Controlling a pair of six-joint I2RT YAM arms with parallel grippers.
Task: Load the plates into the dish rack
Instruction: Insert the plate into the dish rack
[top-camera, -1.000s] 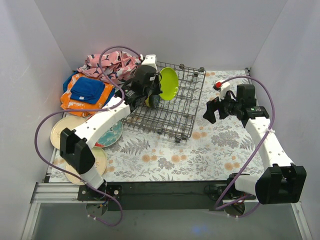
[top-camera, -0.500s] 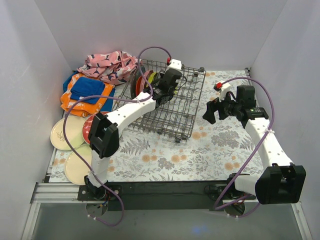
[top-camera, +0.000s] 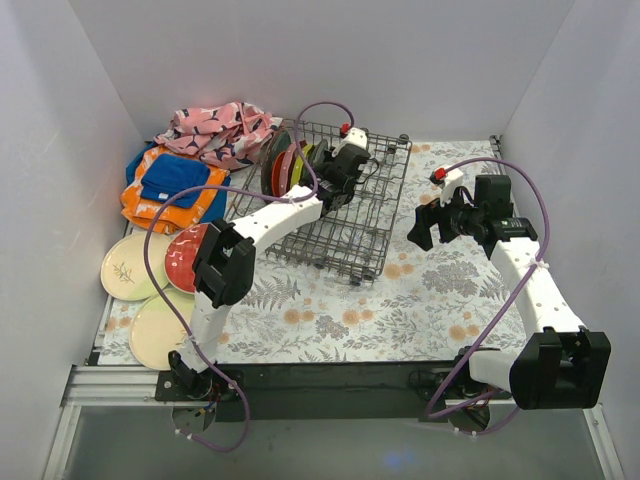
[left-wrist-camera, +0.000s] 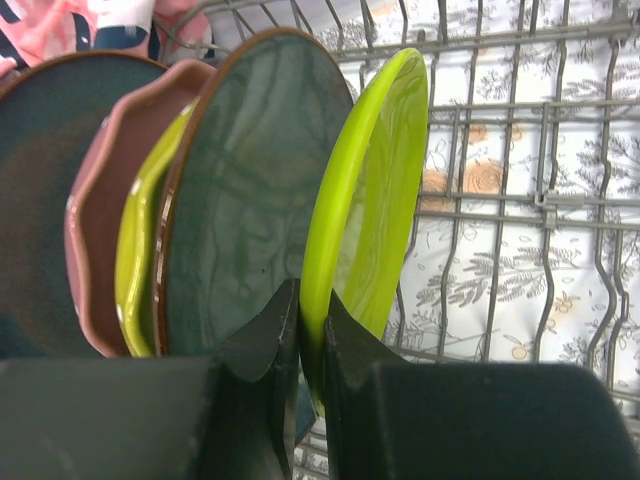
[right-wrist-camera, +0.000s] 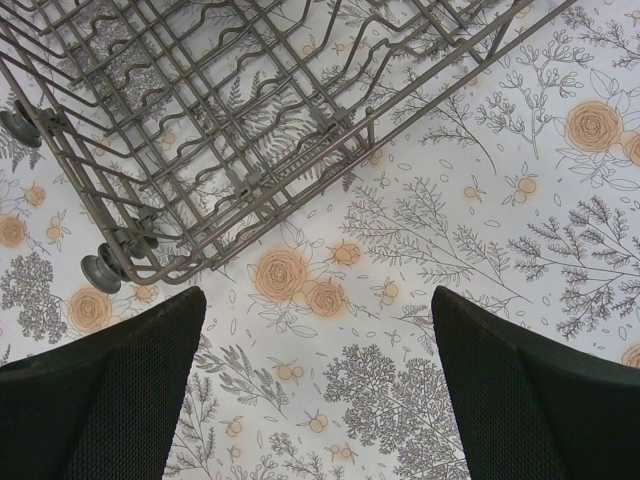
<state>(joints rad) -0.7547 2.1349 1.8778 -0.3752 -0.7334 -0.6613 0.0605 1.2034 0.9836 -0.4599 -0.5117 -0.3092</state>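
My left gripper (left-wrist-camera: 311, 315) is shut on the rim of a lime green plate (left-wrist-camera: 370, 200) and holds it upright in the dish rack (top-camera: 350, 235), next to a row of standing plates: a dark blue-grey one (left-wrist-camera: 240, 200), another lime one, a pink one (left-wrist-camera: 95, 230) and a dark one. In the top view the left gripper (top-camera: 325, 175) is over the rack's back middle part beside that row (top-camera: 285, 165). Three plates lie on the table at the left: a red one (top-camera: 185, 255) and two cream ones (top-camera: 127, 265), (top-camera: 160, 330). My right gripper (right-wrist-camera: 318, 310) is open and empty over the tablecloth, right of the rack (right-wrist-camera: 200, 120).
Folded orange and blue cloths (top-camera: 170, 185) and a pink patterned cloth (top-camera: 215, 128) lie at the back left beside the rack. White walls close in on three sides. The floral tablecloth (top-camera: 440, 290) covers the table.
My left arm carried the lime green plate right and down into the rack, standing it beside the other plates. The red plate on the table is now uncovered. The right arm stayed put.
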